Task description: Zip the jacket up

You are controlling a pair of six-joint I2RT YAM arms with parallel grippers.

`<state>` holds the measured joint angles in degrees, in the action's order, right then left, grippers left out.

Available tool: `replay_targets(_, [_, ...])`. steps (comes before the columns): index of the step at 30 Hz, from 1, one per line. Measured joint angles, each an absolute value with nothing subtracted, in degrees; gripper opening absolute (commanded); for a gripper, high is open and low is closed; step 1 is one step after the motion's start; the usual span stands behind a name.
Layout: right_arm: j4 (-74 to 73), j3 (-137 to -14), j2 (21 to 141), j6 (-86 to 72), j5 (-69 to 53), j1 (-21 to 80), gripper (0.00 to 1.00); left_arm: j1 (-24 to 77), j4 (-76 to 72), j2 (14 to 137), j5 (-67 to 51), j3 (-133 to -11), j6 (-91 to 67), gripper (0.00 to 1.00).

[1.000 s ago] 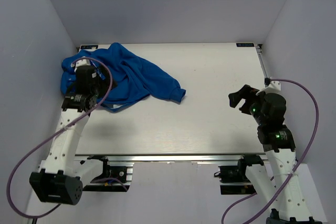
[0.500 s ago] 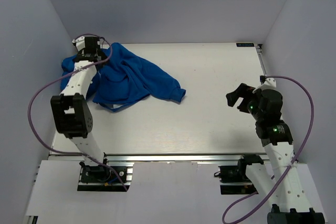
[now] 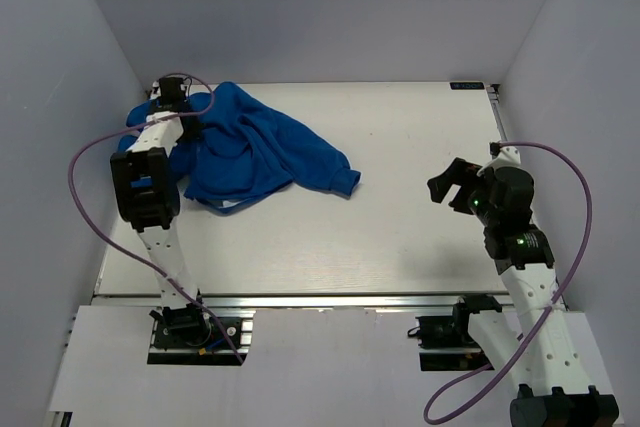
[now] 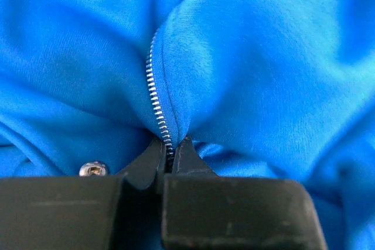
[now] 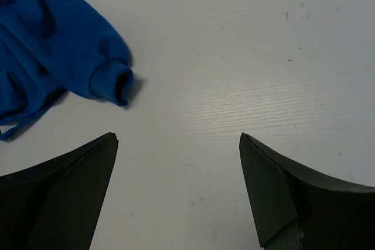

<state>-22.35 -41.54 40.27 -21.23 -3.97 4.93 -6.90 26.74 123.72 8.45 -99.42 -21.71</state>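
Observation:
The bright-blue jacket (image 3: 262, 152) lies crumpled at the back left of the table, one sleeve stretched toward the middle. My left gripper (image 3: 186, 125) is down on its far-left part. In the left wrist view this gripper (image 4: 170, 147) is shut on a fold of the jacket (image 4: 252, 74) along its pale zipper teeth (image 4: 154, 95). The zipper pull is hidden. My right gripper (image 3: 450, 183) hovers at the right side, well away from the jacket. In its wrist view the right gripper (image 5: 179, 139) stands open over bare table, with the sleeve cuff (image 5: 116, 83) ahead on the left.
A small metal snap (image 4: 93, 169) shows on the fabric just left of my left fingers. White walls enclose the table (image 3: 420, 137) at the back and on both sides. The left arm's purple cable (image 3: 85, 162) loops beside the jacket.
The left arm has reached out to the back-left corner and its gripper has closed on the zipper edge. The jacket has shifted slightly to the right. The right arm has barely moved.

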Motion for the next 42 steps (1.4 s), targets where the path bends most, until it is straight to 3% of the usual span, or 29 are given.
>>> replay_targets(5, [-22.35, -41.43, 38.57, -21.23, -4.91, 4.93, 0.89, -1.43, 19.77, 109.78, 1.15, -86.63, -19.57, 0.0])
replay_targets(12, [-22.63, -41.41, 37.08, -21.23, -6.7, 4.93, 0.89, 21.37, 15.38, 90.94, -8.36, -78.35, -18.48, 0.0])
replay_targets(13, [-22.7, -41.41, 37.04, -21.23, -6.87, 4.93, 0.89, 24.14, 15.53, 89.08, -9.28, -77.49, -19.0, 0.15])
replay_targets(15, [-23.05, -41.41, 37.06, -21.21, -7.14, 4.93, 0.89, 28.53, 16.75, 85.54, -11.64, -75.85, -20.73, 0.21])
replay_targets(16, [-23.44, -41.41, 37.1, -21.17, -7.33, 4.93, 0.89, 29.69, 17.1, 84.07, -12.56, -74.56, -21.54, 0.39])
replay_targets(18, [-23.99, -41.41, 37.15, -20.93, -7.64, 4.93, 0.89, 30.41, 18.81, 81.21, -13.45, -71.29, -22.33, 0.93])
replay_targets(19, [-24.14, -41.43, 37.21, -20.75, -7.7, 4.93, 0.89, 30.39, 20.1, 79.77, -12.95, -69.49, -23.14, 0.98])
replay_targets(29, [-21.89, -41.43, 43.7, -20.49, -12.45, 4.93, 0.89, 29.67, 37.85, 69.63, 12.47, -64.18, -31.59, 0.98])
replay_targets(35, [-20.38, -47.31, 54.57, -20.47, -13.3, 10.98, 0.9, 29.19, 38.85, 77.71, 17.15, -66.67, -33.93, 0.98])
replay_targets(42, [-18.92, -65.32, 73.71, -21.98, -2.61, 25.06, 0.89, 29.02, 35.38, 92.2, 13.61, -68.36, -34.37, 0.98])
